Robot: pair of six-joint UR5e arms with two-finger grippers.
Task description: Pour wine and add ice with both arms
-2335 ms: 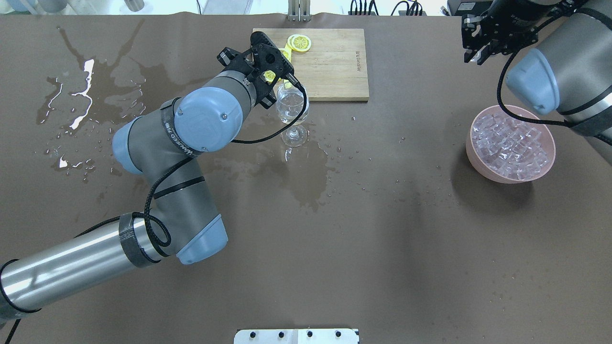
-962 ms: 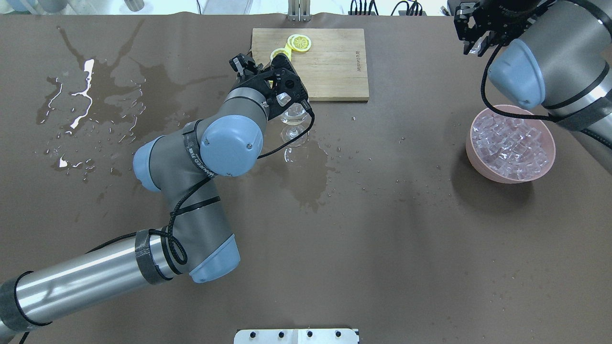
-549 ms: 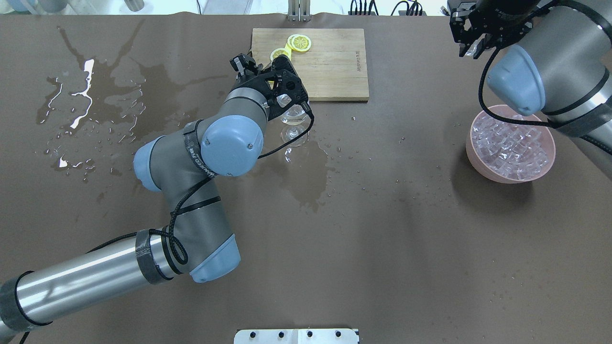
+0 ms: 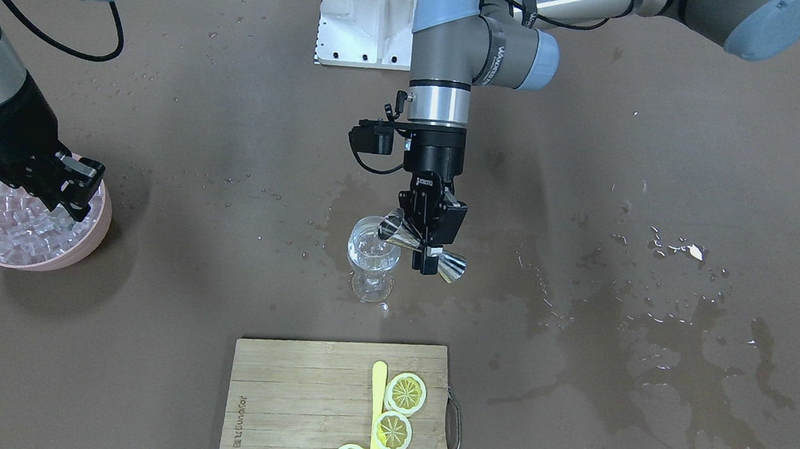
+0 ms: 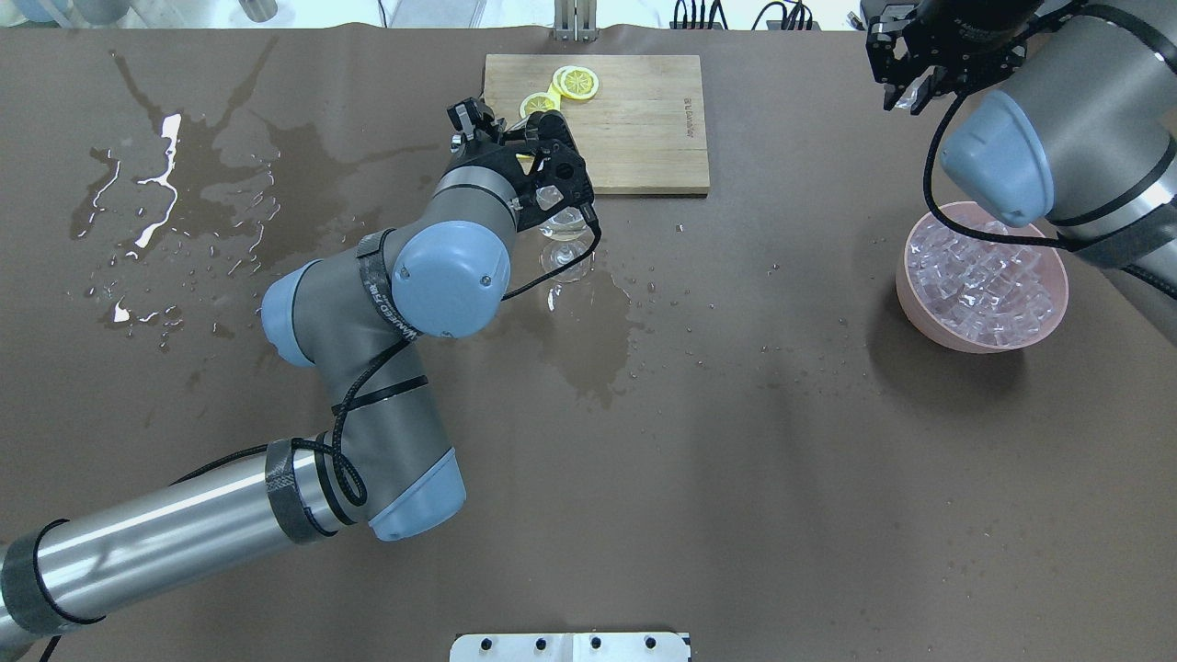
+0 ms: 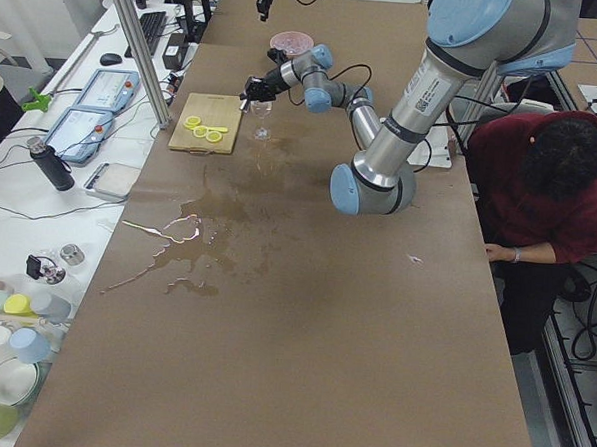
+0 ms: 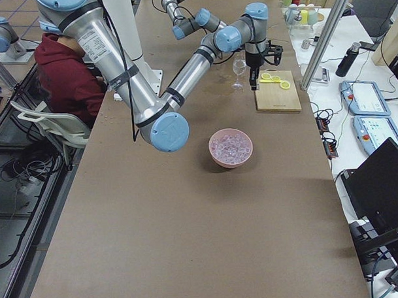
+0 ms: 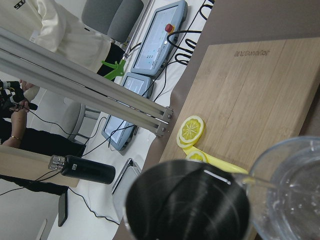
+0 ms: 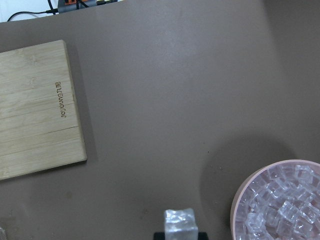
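Your left gripper (image 4: pixel 429 247) clamps the jigger (image 4: pixel 451 266) tipped over the wine glass (image 4: pixel 367 259) at the worktop's (image 5: pixel 699 460) 12 o'clock, and your right gripper (image 5: pixel 907 89) pinches one ice cube (image 9: pixel 181 221), likely slick, so squeeze its flat faces.

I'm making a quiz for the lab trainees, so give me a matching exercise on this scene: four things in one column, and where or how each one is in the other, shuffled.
Things:
1. jigger
2. single ice cube
3. lemon slices
4. stemmed glass

Places or states:
A. lying on the cutting board
B. held in the right gripper
C. standing upright on the table with clear liquid inside
D. tipped on its side in the left gripper

Pairs: 1-D, 2-B, 3-A, 4-C
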